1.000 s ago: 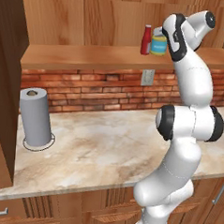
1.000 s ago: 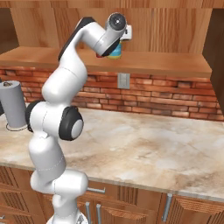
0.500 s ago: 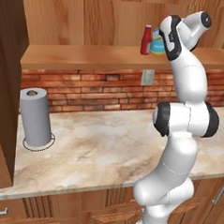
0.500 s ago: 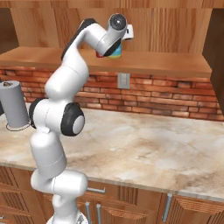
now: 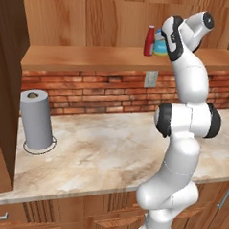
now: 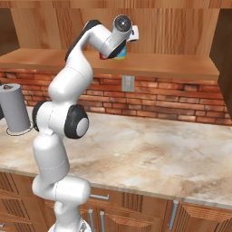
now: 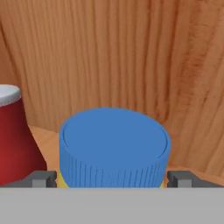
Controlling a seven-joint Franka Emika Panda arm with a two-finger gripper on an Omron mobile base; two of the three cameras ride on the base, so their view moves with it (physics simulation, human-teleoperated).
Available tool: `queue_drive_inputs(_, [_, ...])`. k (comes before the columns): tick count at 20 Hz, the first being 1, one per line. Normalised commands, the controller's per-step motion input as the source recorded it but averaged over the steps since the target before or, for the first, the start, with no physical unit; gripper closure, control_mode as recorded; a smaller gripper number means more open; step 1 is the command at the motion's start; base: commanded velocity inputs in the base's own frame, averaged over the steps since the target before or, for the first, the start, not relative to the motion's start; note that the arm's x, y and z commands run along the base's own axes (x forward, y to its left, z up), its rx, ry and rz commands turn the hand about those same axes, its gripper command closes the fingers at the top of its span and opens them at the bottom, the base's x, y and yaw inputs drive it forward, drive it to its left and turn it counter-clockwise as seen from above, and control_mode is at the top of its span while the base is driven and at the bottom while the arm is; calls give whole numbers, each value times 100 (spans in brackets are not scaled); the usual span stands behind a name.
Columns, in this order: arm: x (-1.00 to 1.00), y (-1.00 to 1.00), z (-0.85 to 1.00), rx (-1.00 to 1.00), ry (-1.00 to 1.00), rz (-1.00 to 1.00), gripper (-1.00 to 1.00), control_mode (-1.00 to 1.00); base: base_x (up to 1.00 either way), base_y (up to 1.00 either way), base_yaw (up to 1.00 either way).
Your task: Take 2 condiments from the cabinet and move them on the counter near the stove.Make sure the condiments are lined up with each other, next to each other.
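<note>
Left base view: arm reaches up to the cabinet (image 5: 115, 59) shelf, where the red bottle (image 5: 149, 41) stands just left of the jar (image 5: 160, 45), jar partly behind the wrist; paper towel roll (image 5: 37, 120) on counter (image 5: 109, 154). Right base view: hand covers most of the jar (image 6: 120, 54) on the shelf. Hand view: gripper (image 7: 113, 178) tips sit spread either side of the jar (image 7: 113, 146) below its blue lid, contact w/ the body can't be confirmed; red bottle (image 7: 15, 135) at left.

On the cabinet shelf (image 5: 91, 57), a jar (image 7: 113, 146) stands just right of a bottle (image 5: 149, 41), both before the cabinet's back wall. The claw (image 7: 113, 178) sits around the jar, one fingertip at each side. Below the shelf, a paper towel roll (image 5: 36, 120) stands on the bench (image 5: 109, 154), far left of the jar.
</note>
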Motion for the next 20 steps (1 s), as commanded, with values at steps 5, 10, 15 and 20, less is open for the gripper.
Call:
queue_drive_inputs(5, [14,8,-8,0,0,0,100,-100,0,0,0])
queue_drive_inputs(10, [9,4,-5,0,0,0,100,-100,0,0,0])
queue_drive_inputs(15, [-13,0,0,0,-4,0,100,-100,0,0,0])
queue_drive_inputs(20, [-76,-1,-2,0,-24,-12,100,-100,0,0,0])
